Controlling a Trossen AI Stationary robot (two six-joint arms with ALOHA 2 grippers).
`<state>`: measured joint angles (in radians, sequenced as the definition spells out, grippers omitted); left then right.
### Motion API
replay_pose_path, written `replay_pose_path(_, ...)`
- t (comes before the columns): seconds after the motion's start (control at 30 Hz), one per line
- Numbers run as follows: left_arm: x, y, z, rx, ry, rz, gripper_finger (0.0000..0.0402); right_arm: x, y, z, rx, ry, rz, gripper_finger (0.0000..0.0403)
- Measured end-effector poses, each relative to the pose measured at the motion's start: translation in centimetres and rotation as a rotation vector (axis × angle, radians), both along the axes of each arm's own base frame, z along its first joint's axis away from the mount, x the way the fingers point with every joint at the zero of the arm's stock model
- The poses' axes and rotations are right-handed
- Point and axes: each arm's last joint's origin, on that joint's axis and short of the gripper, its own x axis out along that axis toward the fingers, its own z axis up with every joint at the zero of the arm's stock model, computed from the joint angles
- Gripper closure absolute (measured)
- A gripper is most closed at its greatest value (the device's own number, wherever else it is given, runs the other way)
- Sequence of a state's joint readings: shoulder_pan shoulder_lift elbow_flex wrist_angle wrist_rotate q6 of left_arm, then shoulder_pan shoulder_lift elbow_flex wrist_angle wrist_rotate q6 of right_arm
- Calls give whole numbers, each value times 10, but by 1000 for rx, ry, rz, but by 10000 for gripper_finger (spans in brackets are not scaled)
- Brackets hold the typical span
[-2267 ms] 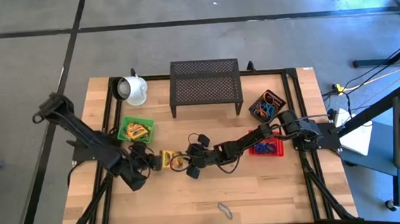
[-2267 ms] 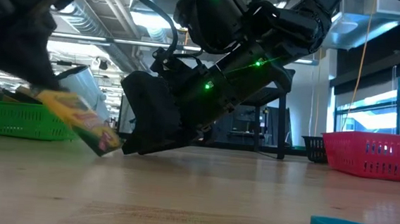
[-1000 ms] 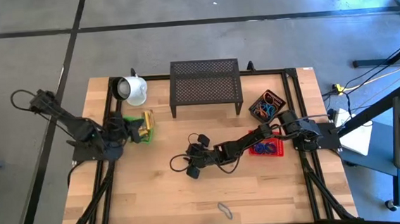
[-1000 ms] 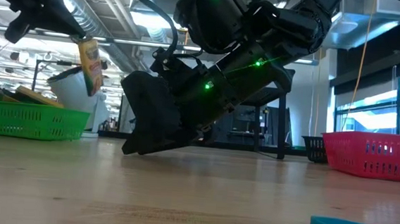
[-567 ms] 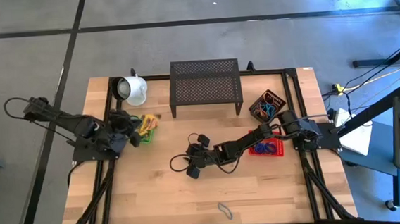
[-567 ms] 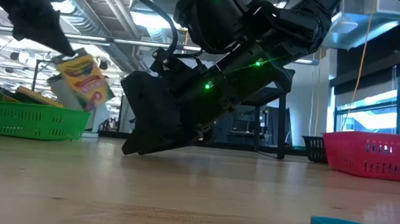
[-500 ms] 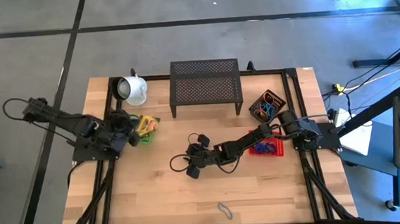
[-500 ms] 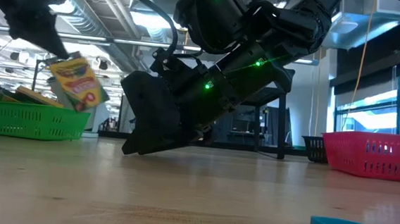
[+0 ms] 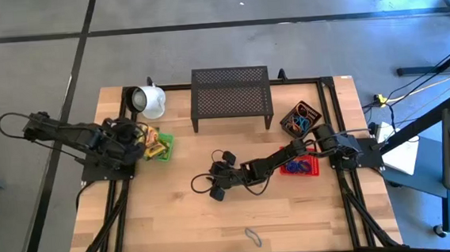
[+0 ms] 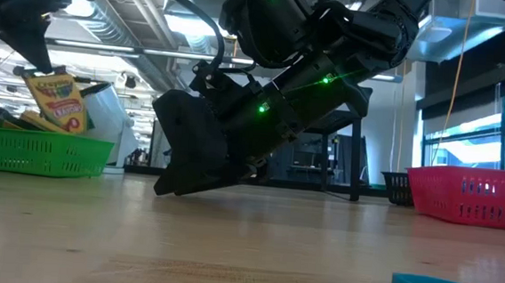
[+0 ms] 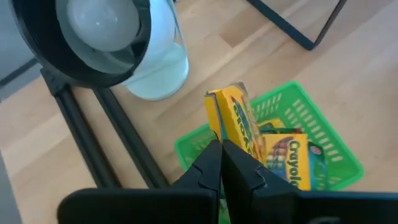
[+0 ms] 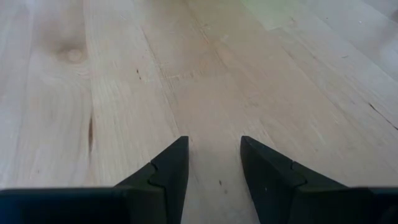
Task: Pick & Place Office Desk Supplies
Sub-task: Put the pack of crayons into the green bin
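Over the green basket [image 9: 164,146], at the tabletop's [image 9: 294,208] left edge beside the mug [image 9: 150,101]: left pincer [image 11: 222,163] clamped shut on the top edge of a crayon box [image 11: 239,124], dangling it tilted above the basket rim [image 10: 43,140]. Probably handling as light, stiff cardboard with a slick printed skin; pinching across the thin faces near an edge, as here, looking sound, though likely to swing or slip. Already lying in the green basket: at least one more crayon box [image 11: 290,160]. Sitting in the red basket [image 9: 300,167] and the dark basket [image 9: 299,118] at right: rubber bands. Resting low at mid-tabletop: right pincer [image 12: 209,163], parted and gripping nothing. Lying loose near the front edge: a grey band [image 9: 252,235].
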<state>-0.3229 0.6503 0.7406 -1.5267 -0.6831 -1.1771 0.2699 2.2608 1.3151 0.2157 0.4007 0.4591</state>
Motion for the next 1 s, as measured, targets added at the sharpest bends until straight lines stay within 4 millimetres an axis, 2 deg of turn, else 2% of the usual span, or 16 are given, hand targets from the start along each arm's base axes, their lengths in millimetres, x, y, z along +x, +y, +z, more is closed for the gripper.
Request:
replay_pose_path(0.27, 11, -5, -1, -49, -36, 5, 399, 0, 0, 0, 0, 0, 0, 254)
replay_pose_path(0.4, 18, -9, -3, -145, -39, -1, 399, 0, 0, 0, -1, 0, 0, 254)
replay_pose_path(0.63, 24, -16, -9, -302, 36, 64, 398, 0, 0, 0, -2, 0, 1, 254)
replay_pose_path(1.0, 34, -20, -15, -337, 17, 261, 398, 0, 0, 0, -2, 0, 1, 254)
